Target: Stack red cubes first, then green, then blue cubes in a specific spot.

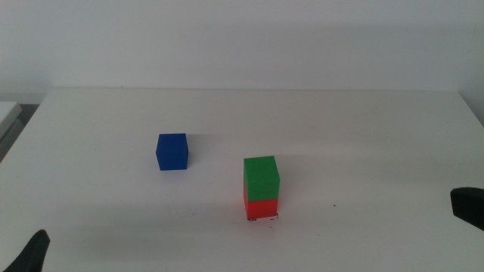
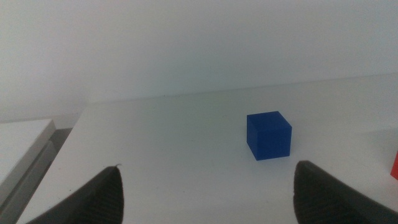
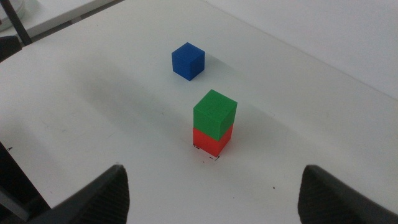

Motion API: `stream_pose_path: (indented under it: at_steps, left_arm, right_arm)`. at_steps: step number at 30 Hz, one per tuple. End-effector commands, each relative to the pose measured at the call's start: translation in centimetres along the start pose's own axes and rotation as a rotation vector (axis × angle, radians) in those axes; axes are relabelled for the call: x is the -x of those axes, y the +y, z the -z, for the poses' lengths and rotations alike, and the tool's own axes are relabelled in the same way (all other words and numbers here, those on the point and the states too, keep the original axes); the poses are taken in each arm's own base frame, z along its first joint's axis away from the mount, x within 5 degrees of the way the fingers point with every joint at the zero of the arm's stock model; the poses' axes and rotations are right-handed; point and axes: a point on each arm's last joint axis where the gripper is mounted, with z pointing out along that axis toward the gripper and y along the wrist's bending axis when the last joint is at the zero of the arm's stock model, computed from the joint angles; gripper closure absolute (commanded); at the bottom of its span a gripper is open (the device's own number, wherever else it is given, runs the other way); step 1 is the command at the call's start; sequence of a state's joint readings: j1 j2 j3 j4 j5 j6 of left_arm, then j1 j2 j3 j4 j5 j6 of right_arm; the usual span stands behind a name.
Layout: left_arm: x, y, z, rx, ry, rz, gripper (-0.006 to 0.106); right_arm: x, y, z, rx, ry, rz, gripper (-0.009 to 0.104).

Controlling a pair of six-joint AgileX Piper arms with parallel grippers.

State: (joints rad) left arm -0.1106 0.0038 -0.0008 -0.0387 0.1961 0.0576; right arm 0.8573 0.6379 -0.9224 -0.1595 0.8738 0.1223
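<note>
On my far left, the left tool shows only as a dark tip at the bottom corner of the middle view; through its wrist camera I see its two jaws spread wide with nothing between them, well above the white worktop. Ahead of it the blue cube sits alone on the worktop, flat on one face, well apart from the jaws and clear of everything else. Moving right, and nearer to me, the green cube rests squarely on top of the red cube, edges roughly in line. The red cube stands on the marked square, whose small black corner ticks peek out at its base in the middle and right wrist views. A lone black speck lies just right of the stack. At the far right edge I see the right tool as a dark shape; its wrist camera shows both jaws spread wide, empty, well back from the stack.
</note>
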Motion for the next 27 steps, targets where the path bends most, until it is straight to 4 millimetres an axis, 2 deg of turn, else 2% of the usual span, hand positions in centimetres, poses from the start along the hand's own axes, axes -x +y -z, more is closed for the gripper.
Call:
stream_pose_path:
  at_steps: [1, 3, 6, 10, 14, 16, 19, 23, 27]
  left_arm:
    - [0.1, 0.0, 0.0, 0.0, -0.019, 0.004, 0.007]
    - [2.8, 0.0, -0.6, -0.004, 0.077, 0.006, 0.007]
    - [7.8, 0.1, -2.7, -0.015, 0.277, 0.006, 0.007]
    - [14.1, 0.2, -7.6, -0.027, 0.464, 0.009, 0.007]
    - [17.8, 0.0, -12.3, -0.054, 0.597, 0.045, 0.007]
    - [18.6, -0.3, -15.0, -0.08, 0.655, 0.092, 0.007]
    - [18.8, -0.7, -18.7, -0.095, 0.726, 0.163, 0.007]
    - [17.4, -1.0, -23.8, -0.079, 0.825, 0.267, 0.007]
    - [16.7, -2.7, -27.8, -0.073, 0.923, 0.241, 0.007]
  right_arm:
    - [0.0, -0.1, 0.0, -0.009, -0.006, 0.009, 0.002]
    - [0.0, -0.1, 0.0, -0.009, -0.008, 0.008, 0.002]
    - [0.0, -0.1, 0.0, -0.01, -0.008, 0.01, 0.002]
    - [0.0, -0.1, 0.0, -0.012, -0.009, 0.011, 0.002]
    - [0.0, -0.1, 0.0, -0.013, -0.009, 0.012, 0.002]
    - [0.0, -0.1, 0.0, -0.013, -0.009, 0.012, 0.002]
    - [0.0, -0.1, 0.0, -0.014, -0.009, 0.013, 0.002]
    - [0.0, -0.1, 0.0, -0.014, -0.009, 0.013, 0.002]
    - [0.0, -0.1, 0.0, -0.014, -0.009, 0.013, 0.002]
